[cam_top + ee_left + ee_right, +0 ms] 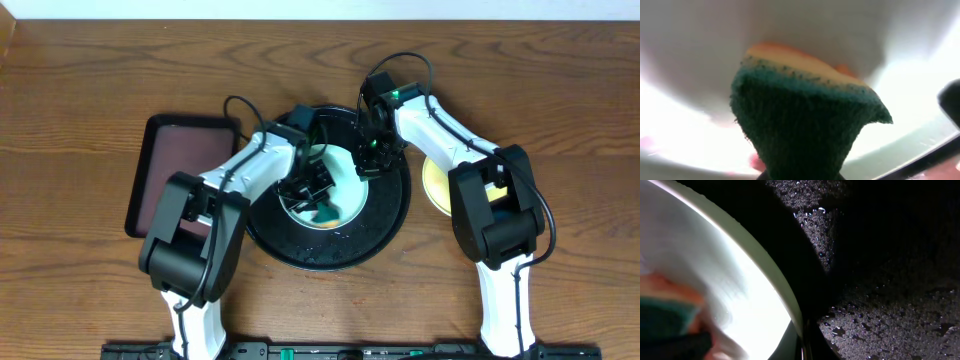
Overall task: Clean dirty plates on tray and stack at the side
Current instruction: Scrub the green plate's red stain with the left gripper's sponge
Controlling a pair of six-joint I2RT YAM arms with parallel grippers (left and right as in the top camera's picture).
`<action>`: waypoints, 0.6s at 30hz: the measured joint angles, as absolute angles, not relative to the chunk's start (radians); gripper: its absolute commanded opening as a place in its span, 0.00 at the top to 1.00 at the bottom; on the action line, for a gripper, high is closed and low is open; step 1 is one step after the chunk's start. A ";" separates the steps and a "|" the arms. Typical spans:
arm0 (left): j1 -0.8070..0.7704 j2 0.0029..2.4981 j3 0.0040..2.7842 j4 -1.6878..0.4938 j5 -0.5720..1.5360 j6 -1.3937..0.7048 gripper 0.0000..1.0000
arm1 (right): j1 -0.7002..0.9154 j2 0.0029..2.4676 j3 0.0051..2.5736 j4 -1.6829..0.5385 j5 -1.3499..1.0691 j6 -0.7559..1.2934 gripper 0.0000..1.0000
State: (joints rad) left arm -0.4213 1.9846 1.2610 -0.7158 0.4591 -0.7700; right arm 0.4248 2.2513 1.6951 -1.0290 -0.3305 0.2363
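A pale mint plate point(347, 183) lies in the black round tray point(300, 250). My left gripper point(308, 190) is shut on a green and yellow sponge point(326, 212) and presses it on the plate. In the left wrist view the sponge point(805, 115) fills the middle, on the plate point(690, 50), with a red smear point(757, 162) beside it. My right gripper point(368, 163) is shut on the plate's far right rim; the right wrist view shows the rim point(785, 300) over the wet tray point(890, 280). A pale yellow plate point(435, 185) lies on the table right of the tray. A second mint plate is not visible.
A dark brown rectangular tray point(170, 165) lies on the wooden table left of the black tray. The right arm's links cross above part of the yellow plate. Water drops cover the black tray's floor.
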 measured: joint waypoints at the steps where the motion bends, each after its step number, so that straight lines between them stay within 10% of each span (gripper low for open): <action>1: -0.424 1.985 1.261 -0.699 0.459 -0.766 0.92 | 0.425 2.251 1.695 -1.029 -0.331 0.236 0.99; 18: -0.374 1.976 1.275 -0.756 0.321 -0.860 0.93 | 0.425 2.251 1.695 -1.028 -0.333 0.233 0.99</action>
State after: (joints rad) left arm -0.3744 1.9762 1.2751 -0.7559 0.3206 -0.8597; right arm 0.4248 2.2513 1.6951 -1.0279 -0.3328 0.2333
